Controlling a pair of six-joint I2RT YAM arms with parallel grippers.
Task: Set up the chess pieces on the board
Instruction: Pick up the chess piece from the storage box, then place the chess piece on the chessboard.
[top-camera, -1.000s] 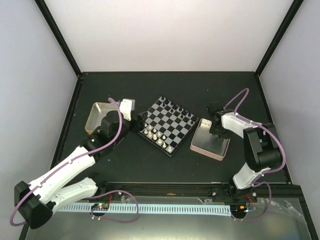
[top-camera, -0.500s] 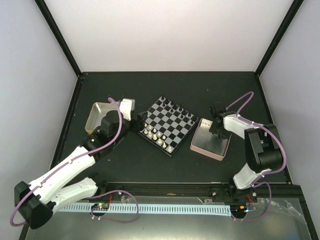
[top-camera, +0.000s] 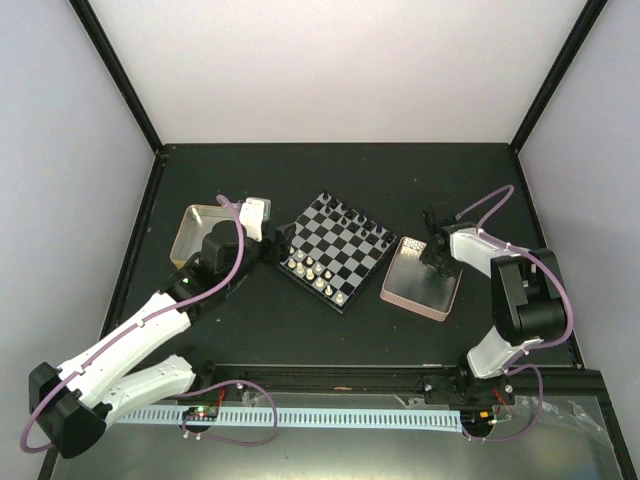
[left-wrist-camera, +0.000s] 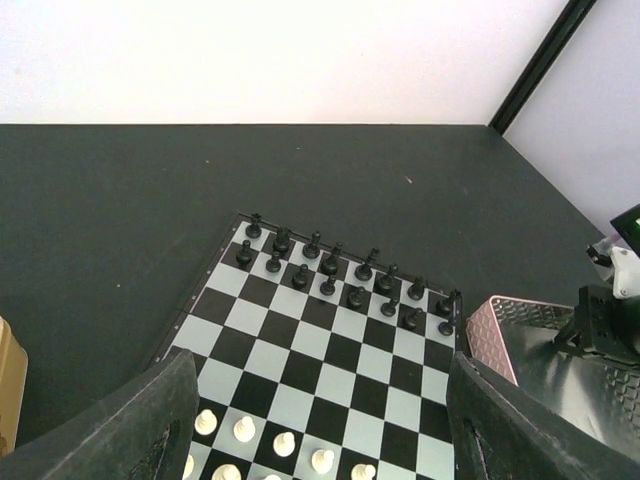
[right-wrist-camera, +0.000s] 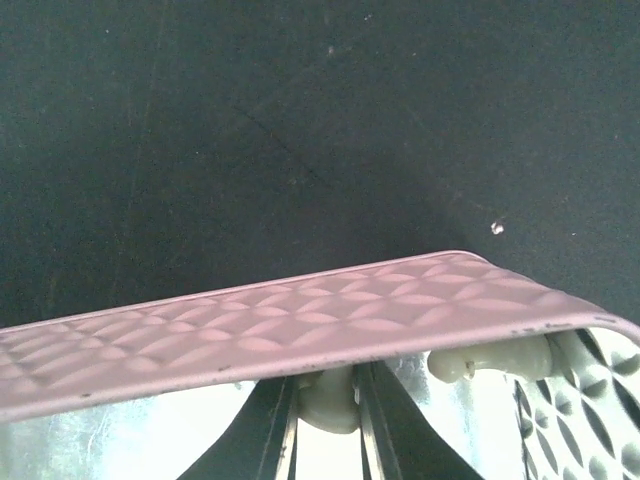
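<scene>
Your right hand (right-wrist-camera: 325, 395) is clamped on a cream piece (right-wrist-camera: 328, 412) inside the pink tray (right-wrist-camera: 300, 320), which sits just right of the board (top-camera: 335, 250) on the counter (top-camera: 330, 180). Your left hand (left-wrist-camera: 320, 358) hangs open at the board's left corner, fingers spread wide. Black pieces (left-wrist-camera: 330, 265) stand in two rows at the far edge, and cream pieces (left-wrist-camera: 245, 428) stand along the near edge.

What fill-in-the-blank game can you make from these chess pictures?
The right gripper pinches a white piece inside the ____ tray. The far pieces on the board are ____. The left gripper has its jaws ____.
Missing words: pink, black, open.
</scene>
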